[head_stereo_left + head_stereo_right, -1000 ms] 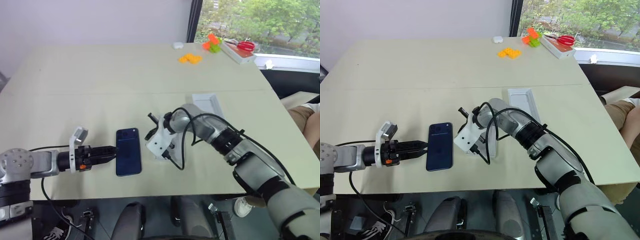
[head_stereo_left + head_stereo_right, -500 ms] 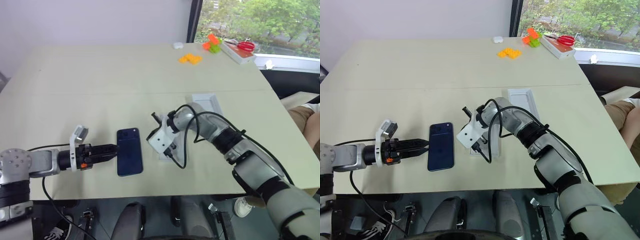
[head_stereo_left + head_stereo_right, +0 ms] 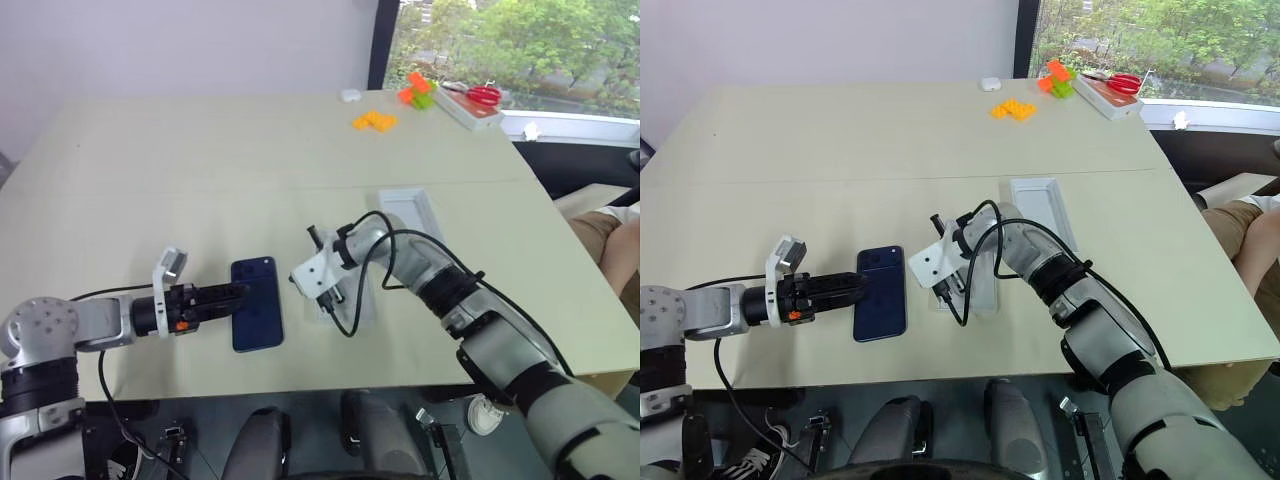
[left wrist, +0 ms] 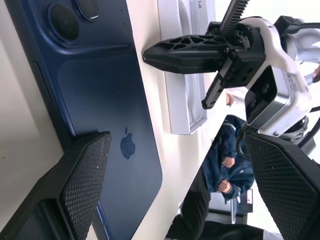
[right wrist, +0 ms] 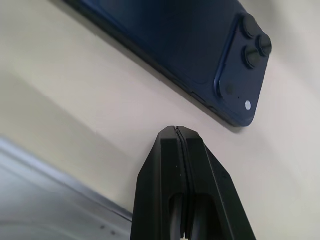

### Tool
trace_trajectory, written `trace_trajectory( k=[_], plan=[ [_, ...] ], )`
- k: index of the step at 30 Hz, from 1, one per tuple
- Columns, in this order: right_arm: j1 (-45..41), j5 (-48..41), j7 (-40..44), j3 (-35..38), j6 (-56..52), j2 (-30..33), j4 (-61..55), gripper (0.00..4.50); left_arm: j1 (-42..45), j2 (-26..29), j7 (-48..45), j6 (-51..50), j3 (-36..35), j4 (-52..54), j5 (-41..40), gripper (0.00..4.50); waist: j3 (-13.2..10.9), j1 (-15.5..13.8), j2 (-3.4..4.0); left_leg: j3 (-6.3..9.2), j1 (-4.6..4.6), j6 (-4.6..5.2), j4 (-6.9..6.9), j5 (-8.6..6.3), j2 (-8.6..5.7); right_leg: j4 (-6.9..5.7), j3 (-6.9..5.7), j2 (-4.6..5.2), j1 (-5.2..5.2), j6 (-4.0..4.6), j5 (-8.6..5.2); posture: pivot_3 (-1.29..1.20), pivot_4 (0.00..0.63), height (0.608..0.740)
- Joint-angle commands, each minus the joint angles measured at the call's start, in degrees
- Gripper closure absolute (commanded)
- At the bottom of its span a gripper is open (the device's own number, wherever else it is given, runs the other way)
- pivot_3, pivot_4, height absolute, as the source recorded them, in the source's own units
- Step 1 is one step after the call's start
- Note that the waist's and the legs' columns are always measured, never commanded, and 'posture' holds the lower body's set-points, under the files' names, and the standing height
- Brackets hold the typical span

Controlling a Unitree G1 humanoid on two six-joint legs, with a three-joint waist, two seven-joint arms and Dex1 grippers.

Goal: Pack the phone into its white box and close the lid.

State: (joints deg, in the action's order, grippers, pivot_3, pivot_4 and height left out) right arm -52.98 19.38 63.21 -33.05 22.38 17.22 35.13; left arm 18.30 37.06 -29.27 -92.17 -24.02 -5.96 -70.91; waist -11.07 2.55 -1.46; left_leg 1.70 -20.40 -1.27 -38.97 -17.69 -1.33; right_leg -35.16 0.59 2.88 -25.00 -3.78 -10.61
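Observation:
The dark blue phone point(image 3: 256, 303) lies back-up on the table near its front edge, camera bump toward the far end. My left gripper point(image 3: 241, 295) is open and level, with one pad point(image 4: 80, 190) over the phone's left edge and the other pad point(image 4: 285, 185) far off it. To the phone's right lies a shallow white box point(image 3: 347, 292). My right gripper point(image 5: 176, 131) is shut on nothing and tilts down over the strip of table between phone and box. Another shallow white tray piece point(image 3: 408, 212) lies farther back; I cannot tell if it is the lid.
At the far right of the table are orange bricks point(image 3: 377, 120), green and orange bricks point(image 3: 414, 93), a white tray with red scissors point(image 3: 470, 101) and a small white object point(image 3: 348, 95). A seated person point(image 3: 612, 235) is beside the table's right edge.
My right wrist has rolled, and its shut gripper is still low beside the box. My left gripper has crept slightly onto the phone's edge. The whole view has shifted a little.

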Motion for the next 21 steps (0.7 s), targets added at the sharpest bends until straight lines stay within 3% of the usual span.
trace_trajectory(
  k=[1, 6, 11, 16, 21],
  plan=[
    [0.5, -5.0, 3.5, 2.9, -2.2, -0.1, 0.4, 4.48, 0.0, 1.4, -0.5, -0.3, -1.3, 0.9, -0.9, 0.00, 0.0, 0.0, 0.00, 0.00, -0.01, 0.00, 0.00, 0.00, 0.00, 0.01, 0.00, 0.00, 0.00, -0.01, 0.00, 0.00, 0.150, 0.740],
    [0.5, -12.9, 6.6, 8.9, -9.3, 0.9, -2.8, 4.48, -0.1, 2.6, -1.7, -0.3, -1.3, 0.7, -1.1, 0.00, 0.0, -0.1, 0.02, 0.00, -0.08, 0.00, 0.00, 0.00, 0.00, 0.01, 0.05, 0.02, -0.07, 0.00, 0.01, 0.00, 0.150, 0.740],
    [5.5, -22.4, 10.3, 14.2, -25.9, 2.4, -14.5, 4.48, -0.1, 2.8, -2.3, -0.3, -1.3, 0.6, -0.9, 0.00, 0.0, -0.1, 0.02, 0.01, -0.12, 0.02, 0.05, -0.02, 0.03, 0.03, 0.06, 0.07, -0.11, -0.02, 0.02, 0.00, 0.150, 0.740],
    [11.3, -23.6, 1.1, 8.5, -51.9, -5.1, -38.0, 4.48, 0.5, 2.6, -3.0, -0.3, -0.7, 0.2, -0.4, 0.00, -0.1, 0.2, 0.04, -0.04, -0.28, 0.02, 0.12, -0.02, 0.10, -0.04, 0.12, 0.06, -0.41, -0.12, 0.08, 0.00, 0.150, 0.740],
    [9.6, -23.9, -4.5, 8.3, -57.3, -10.1, -37.4, 4.48, 0.8, 2.9, -3.7, -0.3, -0.5, 0.2, 0.3, 0.00, 0.0, -0.6, 0.02, 0.05, -0.29, -0.18, 0.24, 0.09, 0.14, -0.02, 0.03, -0.01, -0.44, 0.08, 0.03, 0.00, 0.150, 0.740]
  ],
)
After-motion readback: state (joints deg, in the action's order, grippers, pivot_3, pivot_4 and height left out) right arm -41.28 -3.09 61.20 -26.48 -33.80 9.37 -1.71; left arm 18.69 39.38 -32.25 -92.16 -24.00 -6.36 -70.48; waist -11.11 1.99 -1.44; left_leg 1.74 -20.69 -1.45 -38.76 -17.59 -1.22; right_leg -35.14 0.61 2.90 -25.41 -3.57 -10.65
